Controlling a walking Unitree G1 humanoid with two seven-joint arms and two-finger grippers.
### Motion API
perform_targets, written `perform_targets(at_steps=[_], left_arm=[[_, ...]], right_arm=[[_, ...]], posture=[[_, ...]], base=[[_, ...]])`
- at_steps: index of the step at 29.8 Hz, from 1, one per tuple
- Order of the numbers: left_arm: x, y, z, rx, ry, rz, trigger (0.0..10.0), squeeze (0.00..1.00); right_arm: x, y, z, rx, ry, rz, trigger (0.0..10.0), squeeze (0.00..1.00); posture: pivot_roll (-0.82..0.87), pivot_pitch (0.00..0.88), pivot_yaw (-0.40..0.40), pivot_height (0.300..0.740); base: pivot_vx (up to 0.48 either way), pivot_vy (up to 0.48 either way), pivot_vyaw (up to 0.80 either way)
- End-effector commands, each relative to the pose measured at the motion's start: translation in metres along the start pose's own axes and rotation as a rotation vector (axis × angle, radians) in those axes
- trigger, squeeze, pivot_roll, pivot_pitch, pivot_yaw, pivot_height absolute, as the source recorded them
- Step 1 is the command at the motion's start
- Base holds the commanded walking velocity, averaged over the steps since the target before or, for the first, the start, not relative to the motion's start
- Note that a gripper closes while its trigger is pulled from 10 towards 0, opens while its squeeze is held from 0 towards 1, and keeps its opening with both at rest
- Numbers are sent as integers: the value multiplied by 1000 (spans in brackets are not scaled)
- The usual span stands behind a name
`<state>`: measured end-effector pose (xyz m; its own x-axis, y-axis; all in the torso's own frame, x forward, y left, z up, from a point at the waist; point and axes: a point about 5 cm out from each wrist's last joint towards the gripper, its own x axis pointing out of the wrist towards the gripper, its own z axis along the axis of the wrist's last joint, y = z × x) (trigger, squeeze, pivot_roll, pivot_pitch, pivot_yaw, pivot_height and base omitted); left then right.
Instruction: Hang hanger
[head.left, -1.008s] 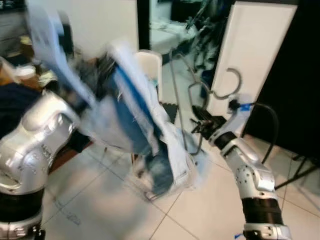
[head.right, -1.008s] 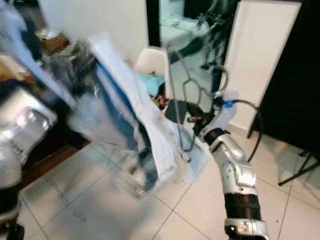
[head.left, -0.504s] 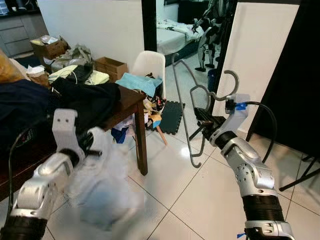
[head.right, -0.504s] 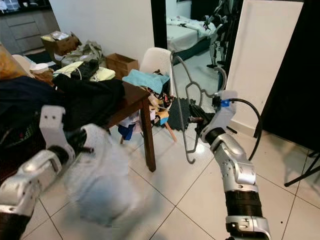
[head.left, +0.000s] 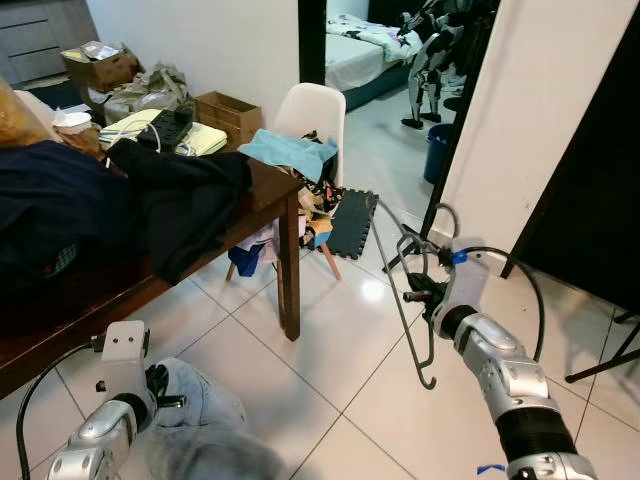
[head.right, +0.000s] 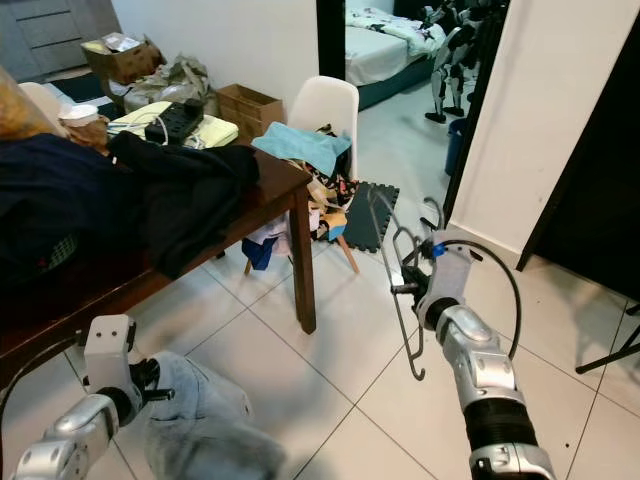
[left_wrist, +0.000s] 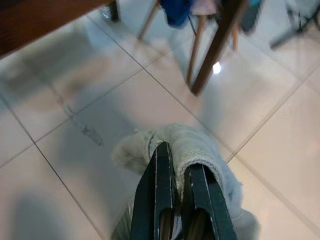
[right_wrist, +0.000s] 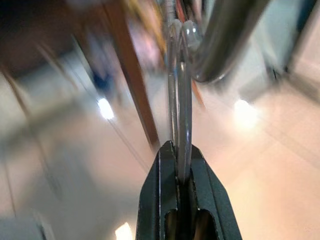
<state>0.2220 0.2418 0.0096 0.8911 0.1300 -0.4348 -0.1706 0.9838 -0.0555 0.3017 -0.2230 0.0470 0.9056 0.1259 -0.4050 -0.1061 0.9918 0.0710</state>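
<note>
A: Holding the hanger (head.left: 405, 290) by its wire, the right gripper (head.left: 415, 293) is closed on it just under the hook, I think so that the hook stays free for a rail. In the right wrist view the two fingers (right_wrist: 159, 200) press the thin wire between them.

B: And why does the hanger point down?

A: The arm is high, and the long frame hangs below the gripper, its bent end well above the floor (head.left: 350, 370). The hook stands above the gripper, beside the black cable.

B: Where is it from the table (head.left: 262, 195)?

A: To the robot's right of the table corner, well apart from the leg, over bare tiles. The white chair (head.left: 318, 112) is behind the table, farther than the hanger.

B: What does the left gripper (left_wrist: 173, 185) do?

A: It is clamped on the jeans (head.right: 205, 420). The fabric folds over the fingertips in the left wrist view. The jeans hang from the gripper above the floor, in front of the table, on the robot's left.

B: So the cloth is not on the hanger?

A: No, they are well apart. My judgement: the jeans are only kept in hand, and a rail for the hook I cannot see.
</note>
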Motion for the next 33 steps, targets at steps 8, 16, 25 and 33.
perform_targets(at_steps=[8,16,25,33], left_arm=[[-29,-4,-59,-64,106,53,10000,0],[-29,-4,-71,-52,157,0,10000,0],[-33,4,-71,-373,75,-46,10000,0],[-33,3,-74,-375,96,-51,10000,0]], right_arm=[[-27,-8,-81,79,202,-35,10000,0],[-28,-8,-87,196,157,-38,10000,0],[-30,-15,-95,213,181,-49,10000,0],[-31,-16,-99,217,194,-49,10000,0]], posture=[[-36,0,-33,736],[-60,0,-12,736],[-66,0,-9,736],[-66,0,-2,736]], base=[[0,0,-400],[0,0,-400],[0,0,-800],[0,0,-800]])
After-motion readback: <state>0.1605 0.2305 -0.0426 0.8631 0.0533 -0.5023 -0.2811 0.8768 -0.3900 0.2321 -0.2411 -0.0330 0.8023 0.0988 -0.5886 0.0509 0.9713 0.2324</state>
